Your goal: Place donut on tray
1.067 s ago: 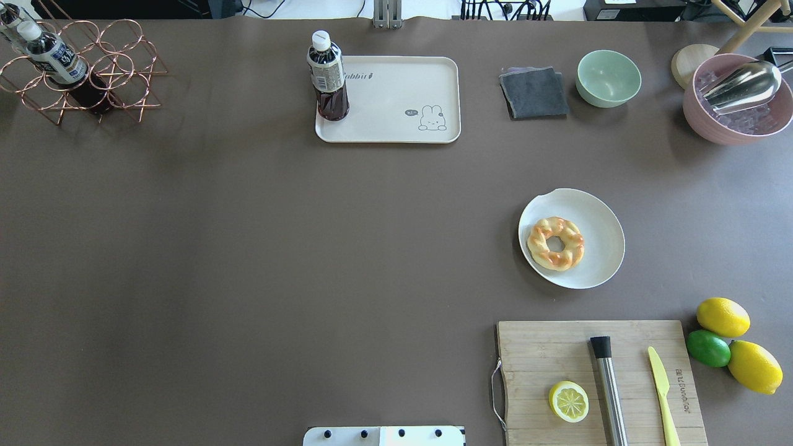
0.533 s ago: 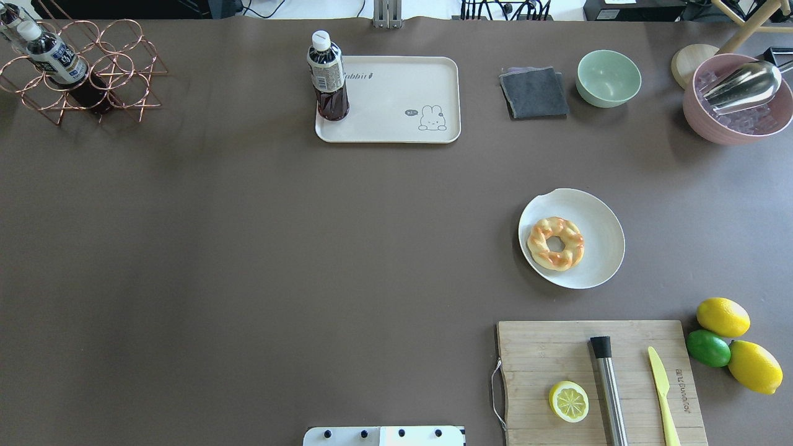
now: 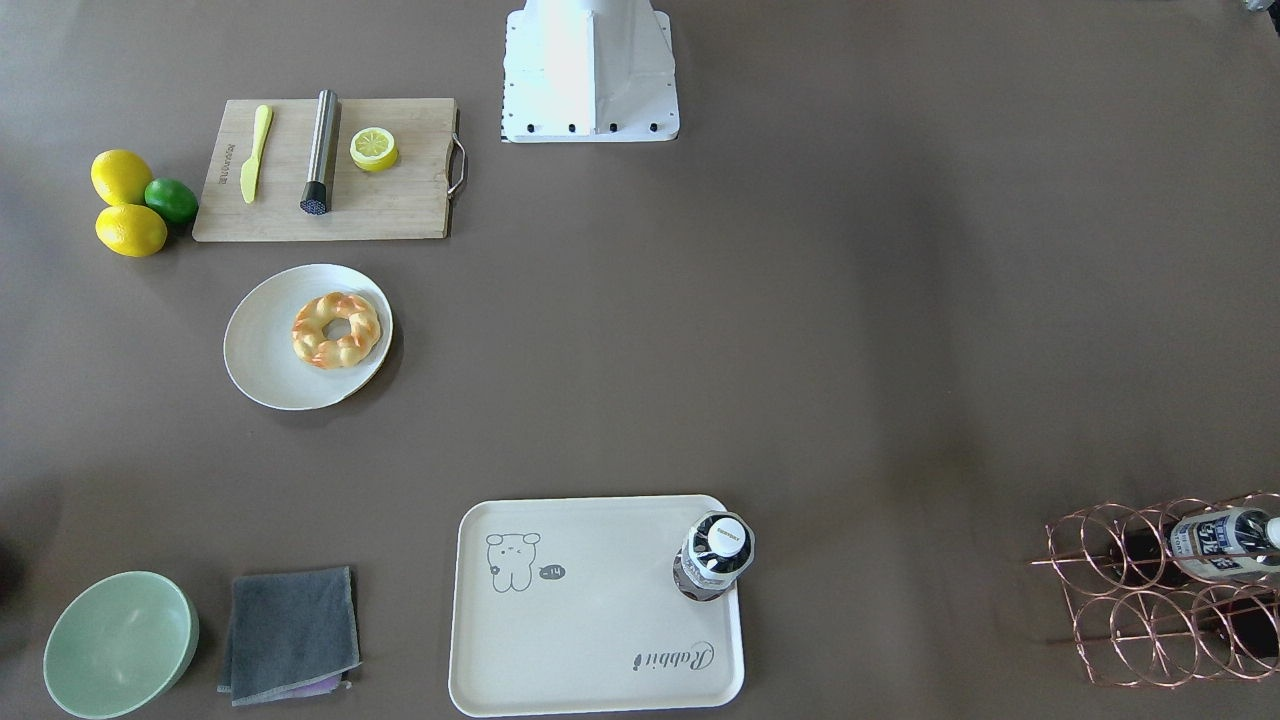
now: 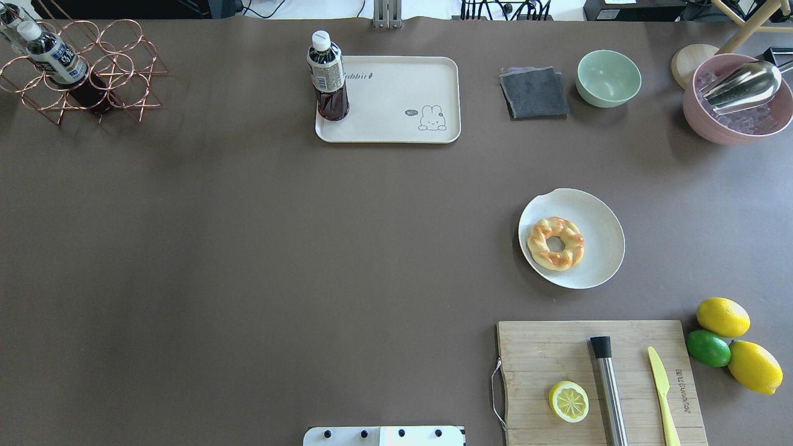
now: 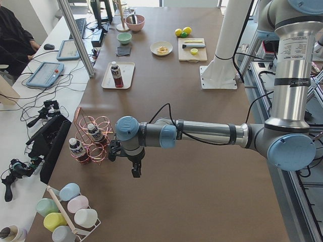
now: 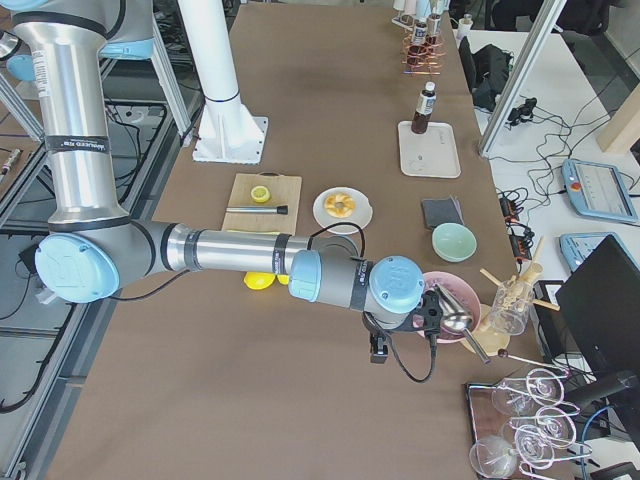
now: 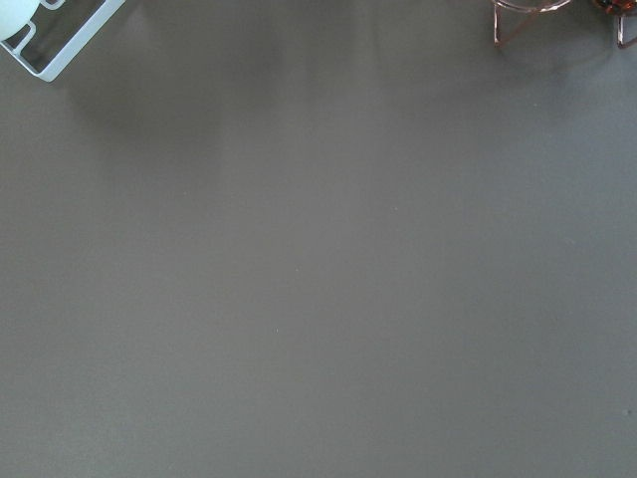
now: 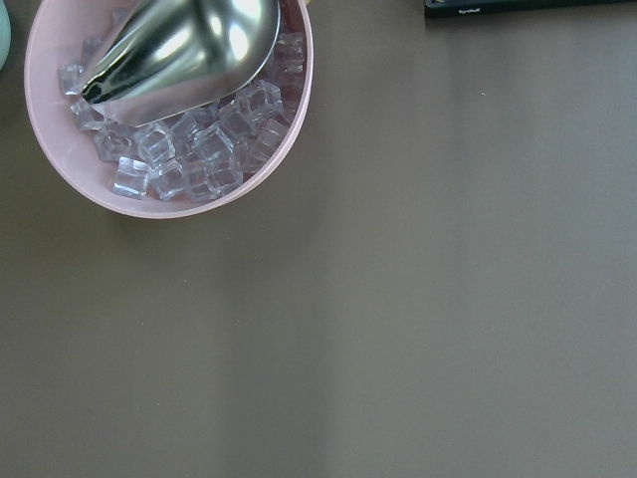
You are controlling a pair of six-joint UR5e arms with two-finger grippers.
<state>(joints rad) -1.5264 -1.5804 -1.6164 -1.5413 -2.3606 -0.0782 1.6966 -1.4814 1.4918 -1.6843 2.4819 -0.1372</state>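
I see wide bare surface (image 4: 310, 248) between the plate (image 4: 598, 217) and the tray (image 4: 396, 99). An upright bottle (image 4: 327, 77) blocks the tray's left end; its middle and right lie free. A cloth (image 4: 534, 93) lies near its right.

The donut (image 4: 538, 245) is golden-yellow with orange-brown glazed patches, the plate (image 4: 602, 230) off-white, the tray (image 4: 396, 105) cream with a grey rabbit drawing, the tabletop (image 4: 248, 248) brown.
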